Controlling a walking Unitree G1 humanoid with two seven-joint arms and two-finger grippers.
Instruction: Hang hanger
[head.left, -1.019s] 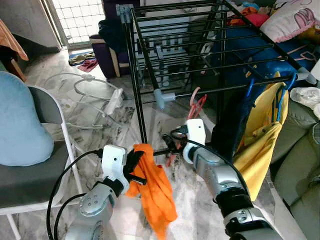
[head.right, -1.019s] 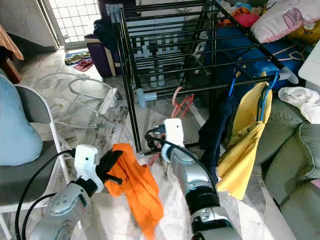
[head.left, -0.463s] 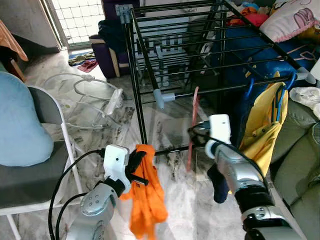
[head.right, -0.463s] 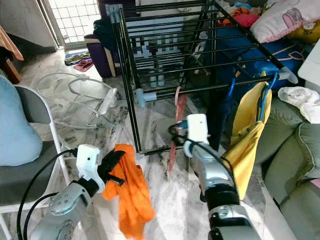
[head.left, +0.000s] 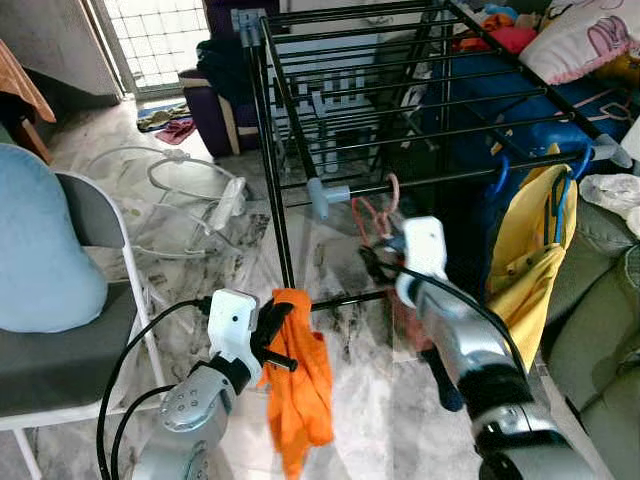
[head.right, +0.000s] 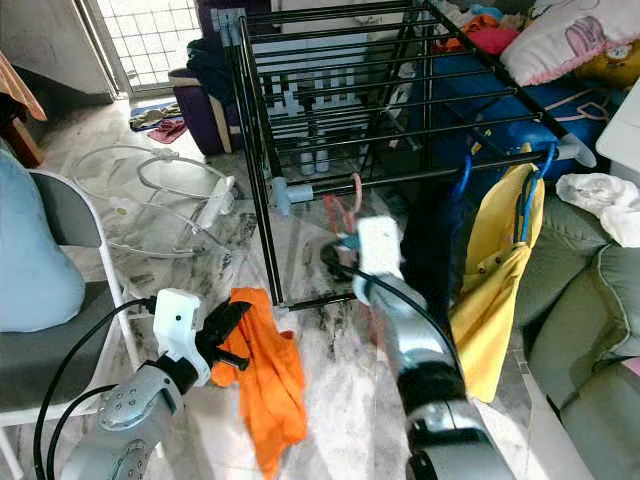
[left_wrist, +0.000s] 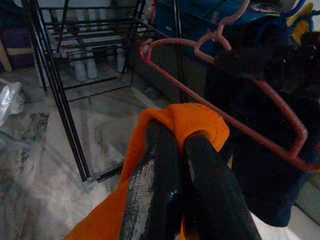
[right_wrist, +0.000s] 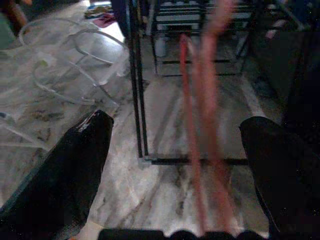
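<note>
A red hanger (head.left: 375, 215) is up by the front rail (head.left: 450, 175) of the black drying rack, its hook (head.left: 392, 185) at the rail. It is blurred, and I cannot tell whether the hook is over the rail. My right gripper (head.left: 377, 260) is just below it. In the right wrist view the gripper (right_wrist: 177, 165) is open with its fingers (right_wrist: 75, 165) far apart and the hanger (right_wrist: 205, 100) between them, farther out. My left gripper (head.left: 272, 335) is low, shut on an orange cloth (head.left: 300, 390) that hangs toward the floor. The cloth (left_wrist: 195, 117) bunches over the fingertips.
A yellow garment (head.left: 530, 260) and a navy one (head.left: 465, 260) hang on blue hangers at the rail's right end. A folding chair (head.left: 70, 340) with a blue cushion (head.left: 40, 240) stands at the left. A sofa (head.left: 600, 290) is at the right. Clear tubing (head.left: 190, 190) lies on the marble floor.
My right arm moved a little, and the red hanger stayed up near the front rail. The orange cloth swayed in the left gripper, which stayed in place.
</note>
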